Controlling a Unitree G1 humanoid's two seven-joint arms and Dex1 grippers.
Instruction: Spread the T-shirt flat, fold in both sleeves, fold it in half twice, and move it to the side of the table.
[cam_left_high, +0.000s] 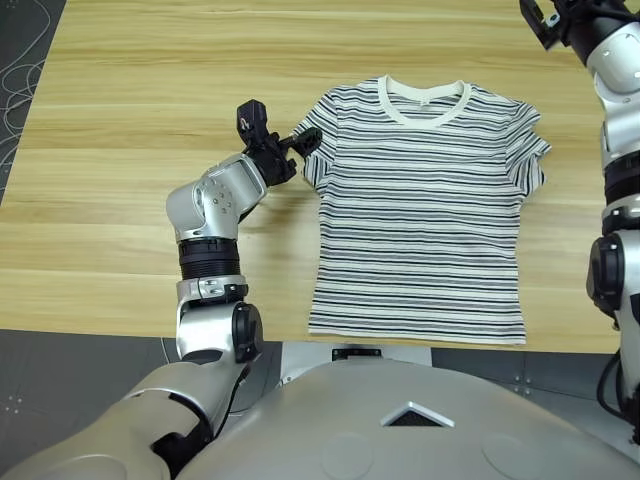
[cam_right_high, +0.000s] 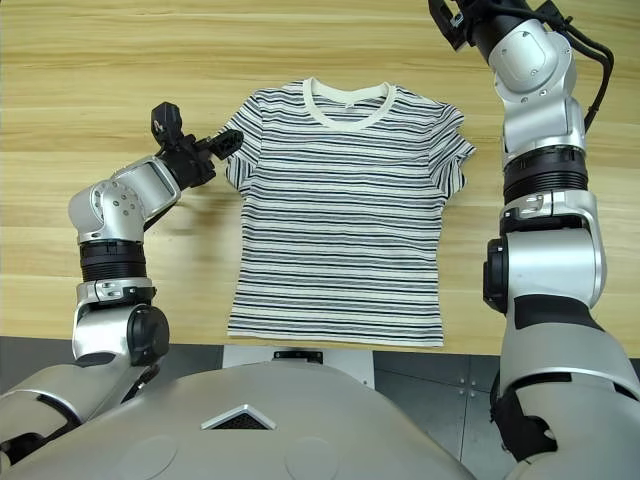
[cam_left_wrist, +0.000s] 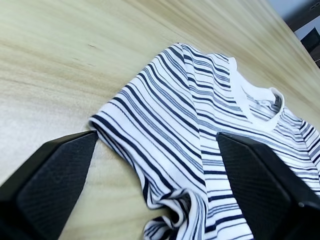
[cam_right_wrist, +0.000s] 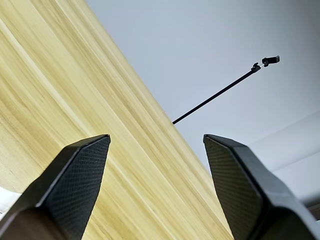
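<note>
T-shirt lies flat mid-table, spreading apparently done, sleeves and both half-folds still to do; left gripper gapes at the left sleeve, right gripper gapes well apart.

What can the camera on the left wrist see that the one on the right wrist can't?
Left wrist view, not the right: the striped T-shirt, its sleeve seen between the open jaws, its collar beyond. Right wrist view, not the left: a pale wall and a thin black rod with a clip at its tip. Both: the wooden table and a pair of dark jaws standing apart.
</note>
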